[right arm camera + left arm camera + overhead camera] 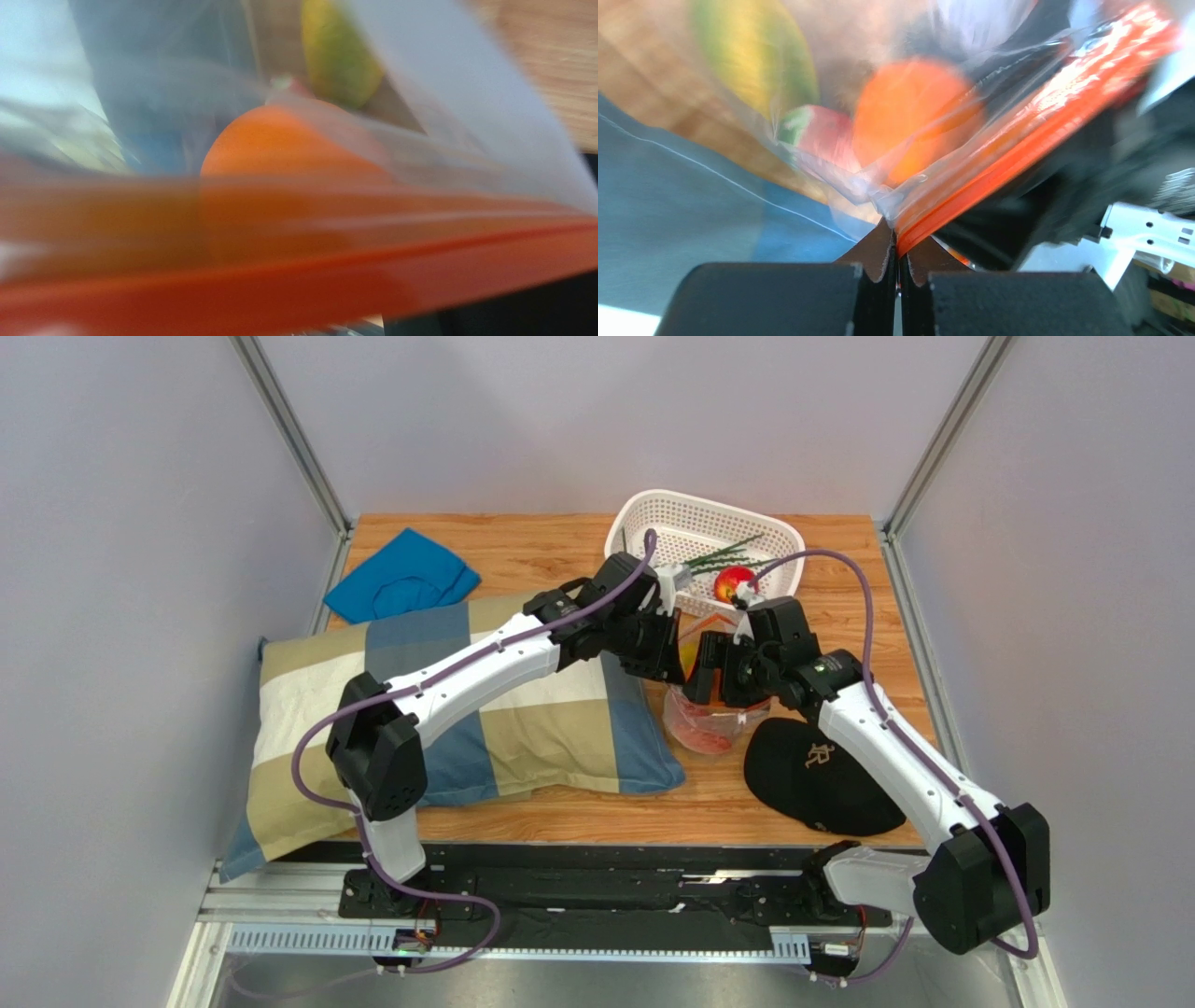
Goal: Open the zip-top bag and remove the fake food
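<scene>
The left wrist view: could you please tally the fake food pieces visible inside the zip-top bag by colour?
orange piece: 1
yellow-green piece: 1
red piece: 1
Total: 3 visible in the zip-top bag

No legible text in any view. Only candidate: a small pale emblem (818, 752) on the front of the black cap (828, 787), just right of the zip-top bag (706, 721) in the top view. It is too small to read. The bag's orange-red zip strip (1046, 129) is blurred in both wrist views, so can't tell if it carries print.
</scene>
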`<state>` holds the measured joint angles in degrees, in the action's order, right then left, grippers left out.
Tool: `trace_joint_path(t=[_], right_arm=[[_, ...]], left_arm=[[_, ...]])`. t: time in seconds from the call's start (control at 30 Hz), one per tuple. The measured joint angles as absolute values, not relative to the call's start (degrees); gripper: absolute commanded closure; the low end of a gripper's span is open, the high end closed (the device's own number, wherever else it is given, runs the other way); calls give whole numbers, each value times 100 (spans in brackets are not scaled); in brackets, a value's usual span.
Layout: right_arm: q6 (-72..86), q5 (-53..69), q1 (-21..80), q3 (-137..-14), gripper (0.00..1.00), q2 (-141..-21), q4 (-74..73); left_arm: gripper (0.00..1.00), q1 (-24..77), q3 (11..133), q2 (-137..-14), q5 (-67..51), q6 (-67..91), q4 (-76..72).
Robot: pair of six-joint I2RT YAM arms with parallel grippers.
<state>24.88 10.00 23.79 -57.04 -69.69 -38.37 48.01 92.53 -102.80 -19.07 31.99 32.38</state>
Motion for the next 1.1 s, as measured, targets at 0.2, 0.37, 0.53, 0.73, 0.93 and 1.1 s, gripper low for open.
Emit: trace_joint_path(t=[0.2, 0.37, 0.53, 0.73, 0.93, 1.1], right_arm=[[2067, 1446, 2469, -5354, 100, -6938, -3861], [2158, 1483, 2473, -5465, 100, -6761, -3889], [3074, 978, 2473, -6154, 100, -6733, -3981], [4576, 537, 2477, -6576, 100, -6853, -3913], [5179, 661, 2451, -6584, 100, -6689, -4445], [4639, 419, 2464, -7293, 100, -6158, -5137]], left_arm=[[100, 4759, 9371, -10274, -1922, 3028, 3245], [100, 4786, 9341, -10274, -1933, 3055, 3223], [100, 4768, 8941, -10175, -1911, 3275, 3070], [100, 5052, 8613, -10175, -1898, 3581, 2884], [100, 5011, 8600, -10169, -1870, 3590, 2847], [100, 4713, 8600, -10169, -1872, 3583, 2871]])
